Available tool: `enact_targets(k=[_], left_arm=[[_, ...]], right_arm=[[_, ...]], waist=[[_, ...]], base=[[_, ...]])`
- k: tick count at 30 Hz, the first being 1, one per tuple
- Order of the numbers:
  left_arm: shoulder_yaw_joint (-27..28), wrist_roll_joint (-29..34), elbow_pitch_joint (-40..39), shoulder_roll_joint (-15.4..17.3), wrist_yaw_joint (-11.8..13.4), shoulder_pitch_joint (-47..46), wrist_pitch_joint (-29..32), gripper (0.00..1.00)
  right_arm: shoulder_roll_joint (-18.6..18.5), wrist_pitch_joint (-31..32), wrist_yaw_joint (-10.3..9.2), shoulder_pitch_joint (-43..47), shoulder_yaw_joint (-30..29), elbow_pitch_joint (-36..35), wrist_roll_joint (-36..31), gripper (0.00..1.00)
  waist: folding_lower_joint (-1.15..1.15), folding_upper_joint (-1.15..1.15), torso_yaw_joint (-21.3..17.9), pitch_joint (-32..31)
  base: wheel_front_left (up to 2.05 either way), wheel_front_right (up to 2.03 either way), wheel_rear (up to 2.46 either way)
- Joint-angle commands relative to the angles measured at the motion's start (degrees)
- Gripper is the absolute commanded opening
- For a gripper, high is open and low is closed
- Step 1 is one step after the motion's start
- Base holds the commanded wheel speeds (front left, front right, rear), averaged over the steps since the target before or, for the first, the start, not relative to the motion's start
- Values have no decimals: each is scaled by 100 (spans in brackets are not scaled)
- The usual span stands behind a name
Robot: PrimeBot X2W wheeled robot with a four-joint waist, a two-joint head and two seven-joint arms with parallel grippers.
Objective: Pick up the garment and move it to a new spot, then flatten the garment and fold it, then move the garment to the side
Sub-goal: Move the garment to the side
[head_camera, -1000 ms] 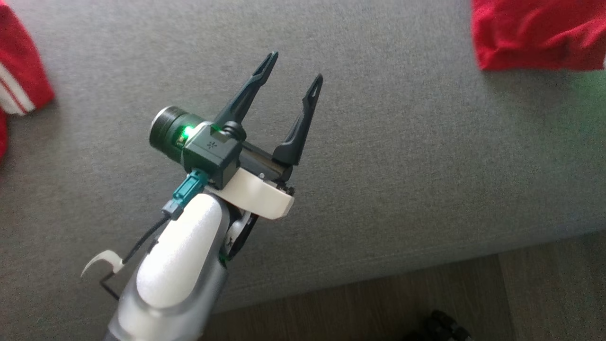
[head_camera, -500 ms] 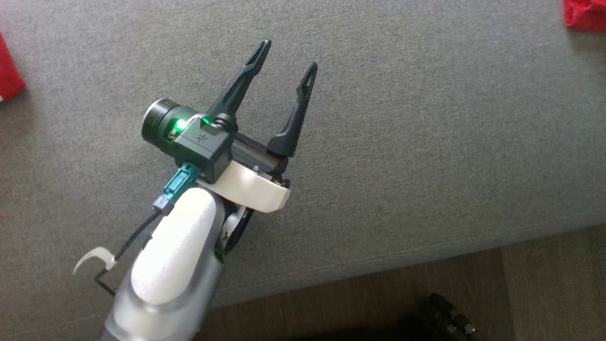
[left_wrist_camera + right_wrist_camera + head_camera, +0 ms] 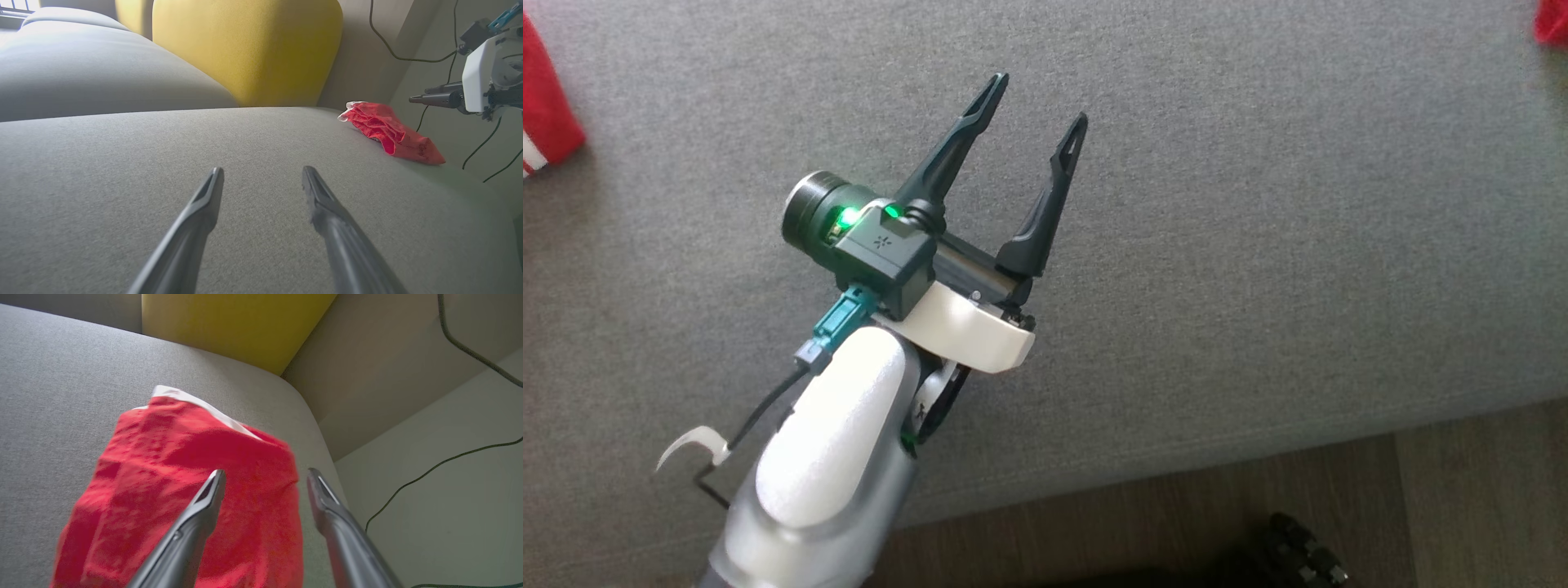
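On the grey sofa seat [image 3: 1258,245]: red garment [image 3: 196,469] with white trim, lying in a low heap at the seat's corner, near the yellow cushion [image 3: 229,326]. Over the garment, right gripper [image 3: 266,473], spread wide, gripping nothing. Over the seat's bare middle, left gripper [image 3: 1037,100], equally wide, empty, well apart from the garment.

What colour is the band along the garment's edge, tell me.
White, against the red garment; the band shows best in the right wrist view.
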Motion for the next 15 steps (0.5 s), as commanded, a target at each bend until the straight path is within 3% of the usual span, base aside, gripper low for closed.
enact_targets(k=[1,7,15], left_arm=[[156,-33,-143,25,41,19,-29,100],[220,-116,-136,25,97,183,-29,100],[460,-299,-210,25,288,608,-29,100]], right_arm=[[-71,78,-2,161,-69,-292,-76,100],[171,148,-2,129,-5,-675,-83,100],[826,-224,-2,190,451,-1046,140,100]], waist=[[0,0,19,-109],[0,0,118,-529],[0,0,371,-1317]], base=[[0,0,0],[0,0,0],[0,0,0]])
